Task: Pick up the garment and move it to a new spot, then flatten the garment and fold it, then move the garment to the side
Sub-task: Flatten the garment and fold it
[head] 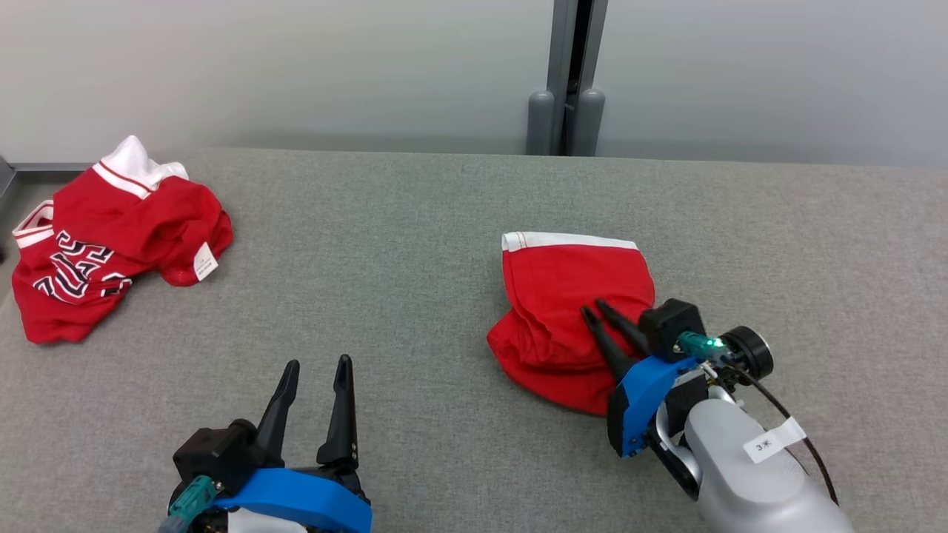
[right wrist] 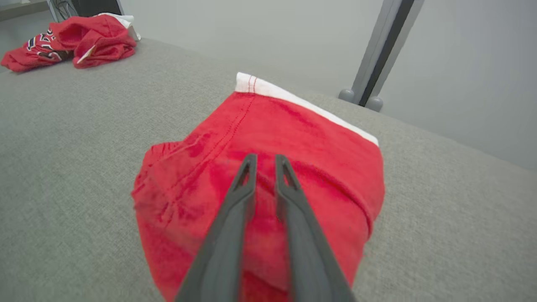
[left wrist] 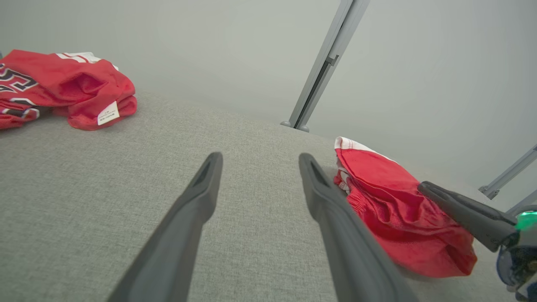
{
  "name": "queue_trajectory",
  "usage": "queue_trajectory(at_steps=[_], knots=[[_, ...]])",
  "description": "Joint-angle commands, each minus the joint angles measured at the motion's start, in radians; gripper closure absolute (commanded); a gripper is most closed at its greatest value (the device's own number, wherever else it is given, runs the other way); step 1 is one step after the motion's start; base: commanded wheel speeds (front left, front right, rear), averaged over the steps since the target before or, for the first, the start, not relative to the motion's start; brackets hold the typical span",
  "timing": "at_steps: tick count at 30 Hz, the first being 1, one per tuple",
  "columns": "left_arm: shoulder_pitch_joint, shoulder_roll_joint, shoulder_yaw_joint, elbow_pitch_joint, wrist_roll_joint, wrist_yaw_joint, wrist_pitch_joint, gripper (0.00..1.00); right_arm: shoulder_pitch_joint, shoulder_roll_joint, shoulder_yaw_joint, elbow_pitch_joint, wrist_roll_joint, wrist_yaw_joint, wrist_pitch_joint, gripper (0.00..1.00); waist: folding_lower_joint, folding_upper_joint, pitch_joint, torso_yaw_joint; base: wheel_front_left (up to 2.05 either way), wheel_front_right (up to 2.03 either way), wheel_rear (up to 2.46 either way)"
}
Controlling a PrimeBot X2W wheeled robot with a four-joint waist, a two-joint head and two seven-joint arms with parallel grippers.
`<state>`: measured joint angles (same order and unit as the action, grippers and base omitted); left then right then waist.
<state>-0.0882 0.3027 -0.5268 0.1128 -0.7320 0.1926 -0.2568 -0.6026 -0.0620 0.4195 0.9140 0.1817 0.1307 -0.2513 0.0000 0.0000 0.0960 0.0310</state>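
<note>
We take this for a robotics lab or test room, since a table (head: pixel 444 222) covered in grey felt-like cloth stands against pale partition panels (head: pixel 296 66) joined by a grey metal post (head: pixel 570 66), and a paper label (head: pixel 766 444) tags the robot's forearm (head: pixel 729 474).

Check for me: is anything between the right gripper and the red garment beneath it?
Nothing visible does. The right gripper hangs directly over the red garment, fingers slightly apart, with no other thing between them. The other red jersey lies far off at the left end of the table.
</note>
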Motion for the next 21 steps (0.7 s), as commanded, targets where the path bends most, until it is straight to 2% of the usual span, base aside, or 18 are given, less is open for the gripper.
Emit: queue_trajectory(at_steps=[1, 4, 11, 18, 19, 21], knots=[[-0.013, -0.001, 0.002, 0.001, -0.007, -0.005, -0.002, 0.00, 0.008, 0.004, 0.003, 0.008, -0.024, 0.000, 0.006, 1.00, 0.0000, 0.0000, 0.006, 0.005, 0.00, 0.00, 0.00], [-0.020, -0.004, 0.001, 0.005, -0.006, -0.008, -0.003, 0.00, 0.010, 0.011, 0.011, 0.036, -0.064, 0.000, 0.025, 1.00, 0.0000, 0.0000, 0.014, 0.013, 0.00, 0.00, 0.00], [-0.042, -0.014, -0.004, 0.028, -0.003, -0.017, -0.003, 0.00, 0.042, 0.010, 0.218, -0.033, 0.076, 0.000, 0.096, 1.00, 0.0000, 0.0000, 0.021, 0.048, 0.00, 0.00, 0.00], [-0.033, -0.018, 0.012, 0.041, -0.004, -0.017, -0.006, 0.00, 0.026, 0.010, 0.265, -0.042, 0.111, 0.000, 0.065, 1.00, 0.0000, 0.0000, 0.016, 0.044, 0.00, 0.00, 0.00], [-0.030, -0.017, 0.016, 0.041, -0.004, -0.016, -0.006, 0.00, 0.028, 0.010, 0.267, -0.048, 0.115, 0.000, 0.054, 0.90, 0.0000, 0.0000, 0.013, 0.039, 0.00, 0.00, 0.00], [-0.027, -0.016, 0.022, 0.041, -0.003, -0.014, -0.007, 0.00, 0.037, 0.010, 0.266, -0.064, 0.123, 0.000, 0.035, 0.64, 0.0000, 0.0000, 0.007, 0.028, 0.00, 0.00, 0.00]])
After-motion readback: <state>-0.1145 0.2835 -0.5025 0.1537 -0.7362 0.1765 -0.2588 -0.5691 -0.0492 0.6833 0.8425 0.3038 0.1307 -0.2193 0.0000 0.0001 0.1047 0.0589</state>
